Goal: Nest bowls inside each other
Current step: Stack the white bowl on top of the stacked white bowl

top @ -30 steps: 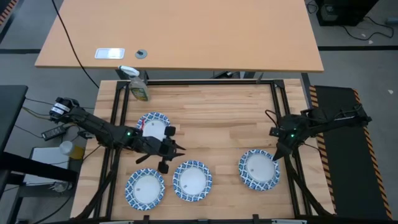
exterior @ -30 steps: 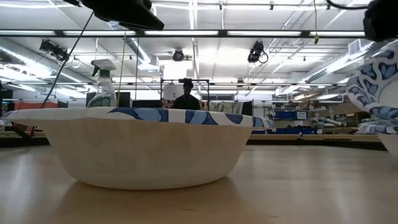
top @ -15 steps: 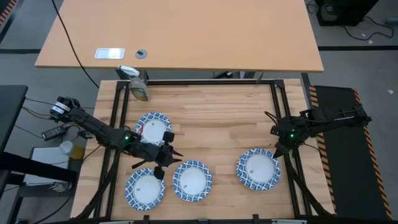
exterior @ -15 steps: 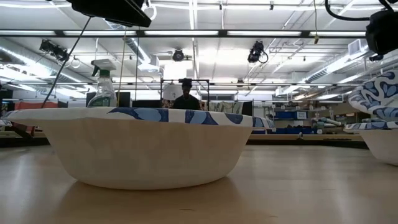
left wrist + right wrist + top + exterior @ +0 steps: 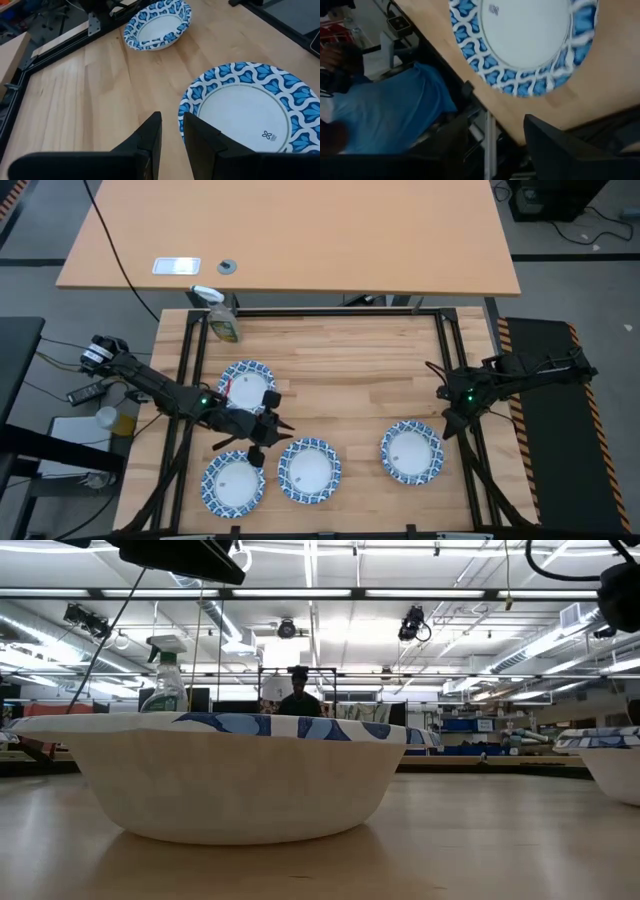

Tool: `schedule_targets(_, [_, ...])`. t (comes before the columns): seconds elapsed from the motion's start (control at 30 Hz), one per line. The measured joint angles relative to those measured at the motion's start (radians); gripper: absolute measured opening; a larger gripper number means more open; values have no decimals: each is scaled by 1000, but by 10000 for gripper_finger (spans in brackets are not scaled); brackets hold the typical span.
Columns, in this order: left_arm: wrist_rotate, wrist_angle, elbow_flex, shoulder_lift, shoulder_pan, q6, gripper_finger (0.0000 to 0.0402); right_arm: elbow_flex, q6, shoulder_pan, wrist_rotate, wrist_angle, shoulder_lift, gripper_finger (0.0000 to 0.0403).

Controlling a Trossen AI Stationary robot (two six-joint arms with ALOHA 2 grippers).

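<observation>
From above, four bowls lie on the table (image 5: pixel 340 370). One bowl (image 5: pixel 246 383) sits toward the left rear, not far from the spray bottle (image 5: pixel 222 318) at the back left corner. Two more sit side by side along the front edge: the front-left bowl (image 5: pixel 233 484) and the middle bowl (image 5: pixel 309 471). The right bowl (image 5: pixel 412 452) lies flat and alone near the front right. The left gripper (image 5: pixel 262 442) hangs low between the rear bowl and the two front ones, just off the middle bowl's rim. The right gripper (image 5: pixel 449 423) is beside the right bowl's outer rim, not touching it.

At table height, a bowl (image 5: pixel 222 775) fills the foreground, resting flat on the wood. The right bowl (image 5: pixel 610 762) shows at the right edge, also flat. The bottle (image 5: pixel 165 682) stands behind. A person (image 5: pixel 300 695) is in the room far behind.

The left wrist view shows its fingers (image 5: pixel 150 137) with a narrow gap, empty, just beside a bowl's (image 5: pixel 247 110) rim; another bowl (image 5: pixel 157 25) lies farther off.

The right wrist view shows its fingers (image 5: pixel 560 145) spread wide and released, holding nothing, with the right bowl (image 5: pixel 522 42) apart from them on the table. A person in a blue shirt (image 5: pixel 390 110) is beyond the table edge.
</observation>
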Motion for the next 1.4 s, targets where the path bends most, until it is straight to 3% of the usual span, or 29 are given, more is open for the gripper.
schedule_targets(0.33, [0, -16, 0, -1, -4, 9, 84, 0, 53, 0, -24, 52, 0, 199])
schedule_targets(0.57, [0, -13, 0, -4, -4, 21, 84, 1, 11, -28, 58, 321, 4, 199])
schedule_targets(0.7, [1, -13, 0, -4, 10, 20, 84, 1, -85, -59, 111, 313, 35, 199])
schedule_targets(0.83, [0, -8, 0, -4, 24, 20, 84, 1, -197, -97, 132, 357, 109, 199])
schedule_targets(1.07, [0, -7, 0, -4, 30, 7, 84, 1, -390, -167, 137, 601, 289, 199])
schedule_targets(1.4, [0, -31, 0, -4, 29, -27, 84, 0, -548, -200, 98, 693, 614, 199])
